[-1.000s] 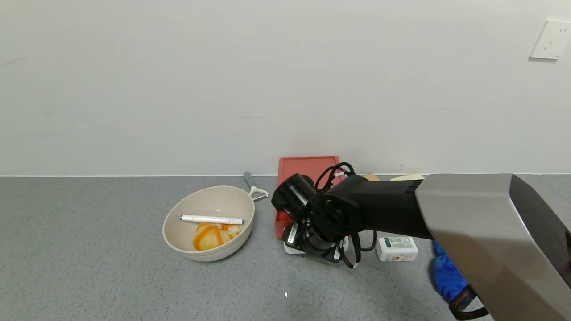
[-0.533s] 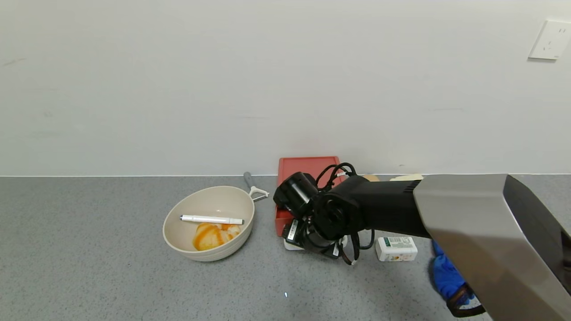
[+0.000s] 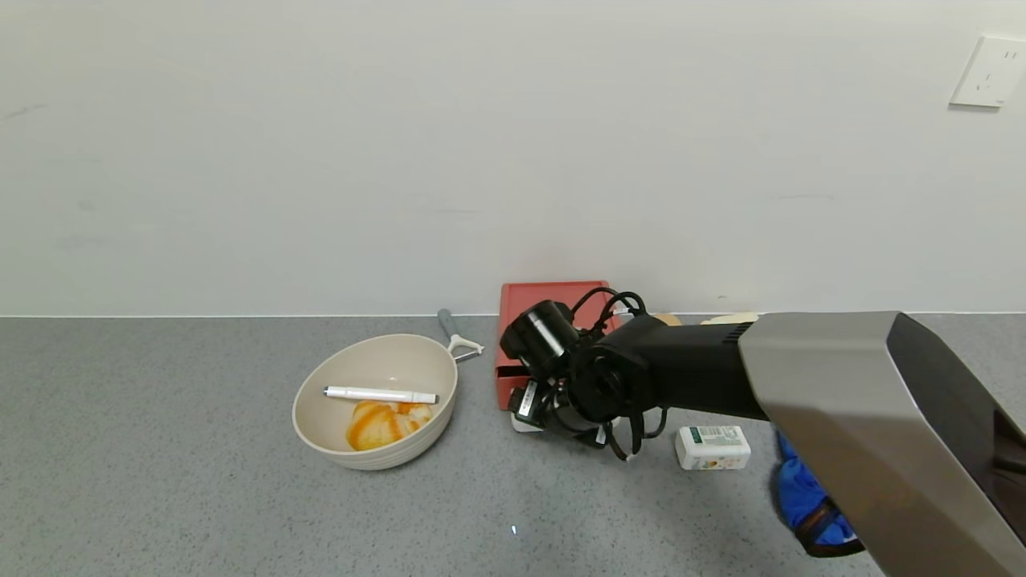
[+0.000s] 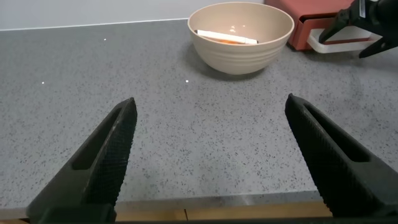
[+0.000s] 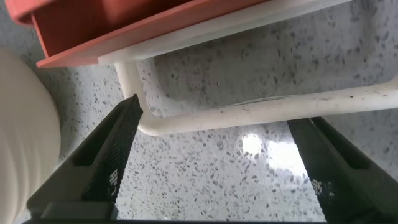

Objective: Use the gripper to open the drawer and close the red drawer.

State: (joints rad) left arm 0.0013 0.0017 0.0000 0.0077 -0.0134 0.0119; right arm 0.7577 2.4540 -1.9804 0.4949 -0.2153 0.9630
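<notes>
Two arms, only one working. Head view: my right gripper (image 3: 561, 421) is down at the front of the brick-red drawer (image 3: 553, 298), which sits on the grey counter (image 3: 160, 449) w/ its back against the wall. A bit of the white loop handle (image 3: 521, 425) shows under my wrist. Left of the drawer is a cream bowl (image 3: 375, 401) holding a white pen (image 3: 380, 394) and an orange-streaked piece of food (image 3: 377, 425); a peeler (image 3: 455, 335) lies just behind the bowl. Right of my wrist there's a small white labelled box (image 3: 712, 447), and nearer me a blue cloth-like thing (image 3: 805, 501), partly hidden by my arm.

Left wrist view: left gripper (image 4: 211, 162) is parked near the counter's near edge, fingers (image 4: 102, 162) wide apart, nothing between them. Bowl (image 4: 241, 36) and drawer (image 4: 298, 18) are well ahead; right gripper (image 4: 364, 28) is at the handle (image 4: 339, 43).

Right wrist view: my fingers (image 5: 106, 155) are spread apart along the handle's (image 5: 261, 112) white bar, not closed on it. Red drawer front (image 5: 124, 25) is just beyond the bar; bowl's side (image 5: 25, 130) is at the edge.
</notes>
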